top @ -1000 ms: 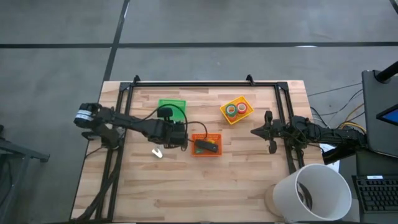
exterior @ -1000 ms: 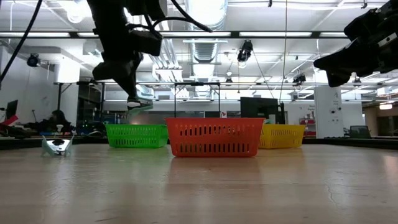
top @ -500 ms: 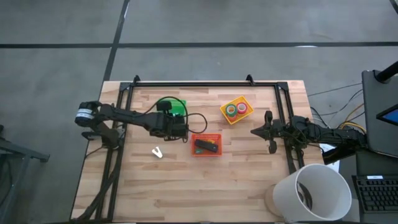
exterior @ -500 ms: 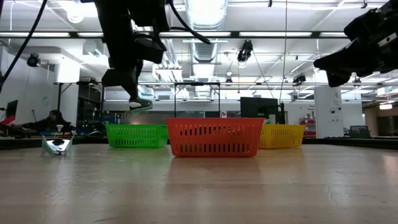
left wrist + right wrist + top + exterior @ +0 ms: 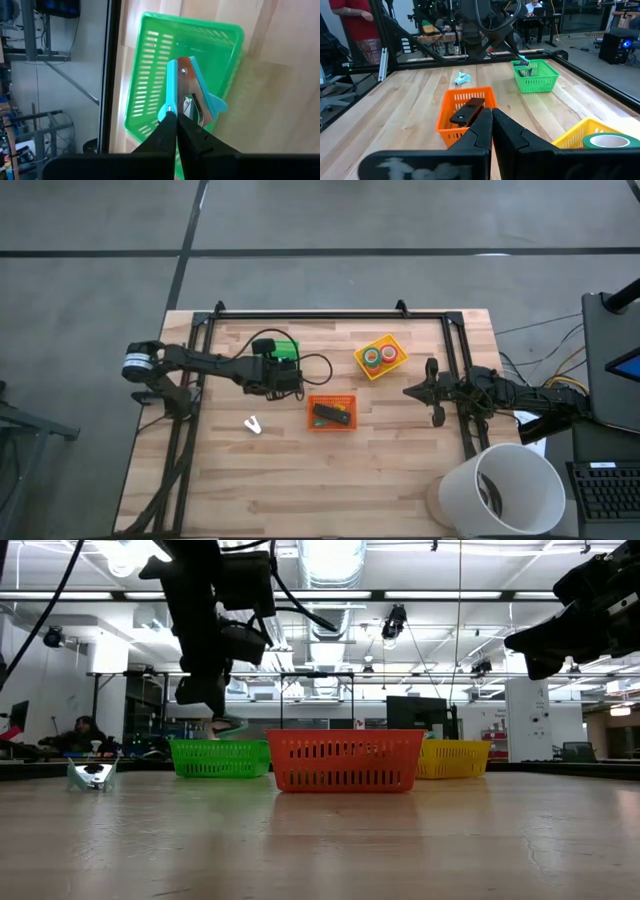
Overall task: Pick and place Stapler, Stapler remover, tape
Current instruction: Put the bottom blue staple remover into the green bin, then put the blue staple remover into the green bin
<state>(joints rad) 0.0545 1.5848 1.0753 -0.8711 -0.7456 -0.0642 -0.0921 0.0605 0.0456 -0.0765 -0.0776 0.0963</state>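
Observation:
My left gripper (image 5: 291,376) hangs above the green basket (image 5: 150,75), shut on a teal stapler remover (image 5: 192,92) with metal claws. The low view shows the remover (image 5: 228,726) just over the basket's rim (image 5: 220,745). The black stapler (image 5: 331,414) lies in the orange basket (image 5: 331,398). Tape rolls (image 5: 380,356) sit in the yellow basket (image 5: 362,364). My right gripper (image 5: 408,392) is shut with nothing in it, held above the table at the right side. My left gripper pinches one teal handle of the stapler remover at its end (image 5: 169,106), between its two fingertips. The fingers slant down toward the table's far side. The remover sticks out past the fingertips, hinge end away from them, clear of the basket below.
A second small pale-blue clawed piece (image 5: 253,424) lies on the wood near the left arm. A black rail frame (image 5: 330,314) borders the table. A large white tub (image 5: 500,490) stands at the near right corner. Bare wood stretches along the near edge.
My left gripper has carried the stapler remover toward the table's far edge, from beside the orange basket to over the green basket, and has sunk a little. It has stayed shut on the remover.

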